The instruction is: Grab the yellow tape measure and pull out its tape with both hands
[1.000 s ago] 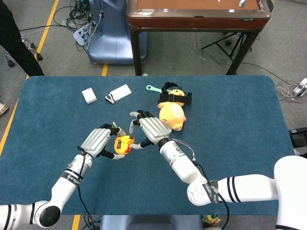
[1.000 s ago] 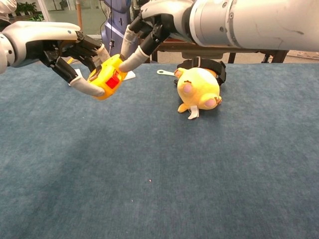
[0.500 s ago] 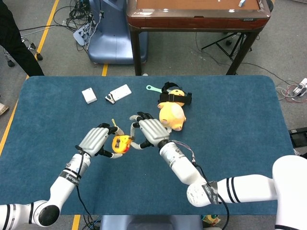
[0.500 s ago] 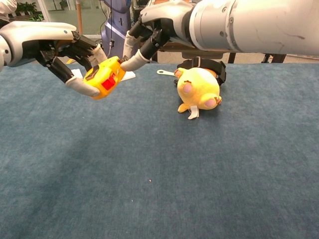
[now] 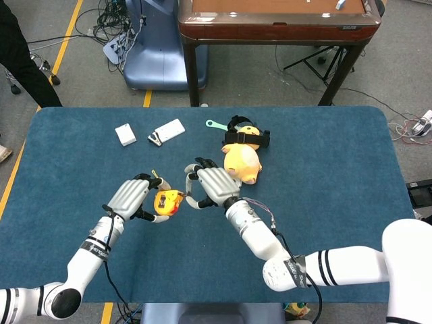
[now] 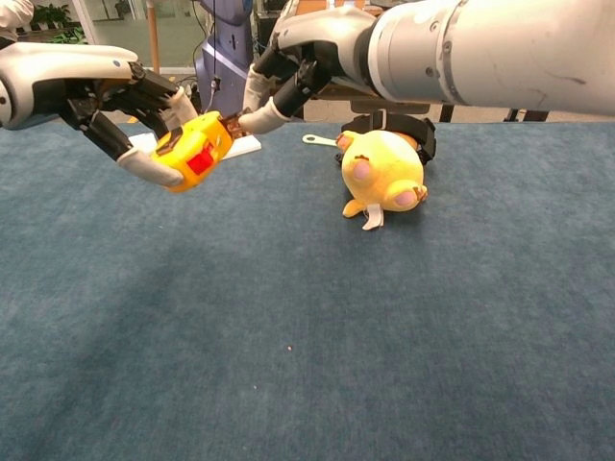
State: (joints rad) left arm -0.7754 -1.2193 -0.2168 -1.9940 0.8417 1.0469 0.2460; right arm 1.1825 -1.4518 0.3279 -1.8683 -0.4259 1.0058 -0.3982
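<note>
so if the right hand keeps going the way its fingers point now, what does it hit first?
The yellow tape measure. The right hand points its fingertips toward the robot's left, at the case's near end, which the left hand holds above the table. They look in contact or nearly so; depth leaves that unclear.

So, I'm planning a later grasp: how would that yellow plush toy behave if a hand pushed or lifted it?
The yellow plush toy looks soft and rounded, so it would probably squash under fingers and feel light. Its round body may roll or slide on the blue table cloth when pushed. The black strap around it could snag fingers.
</note>
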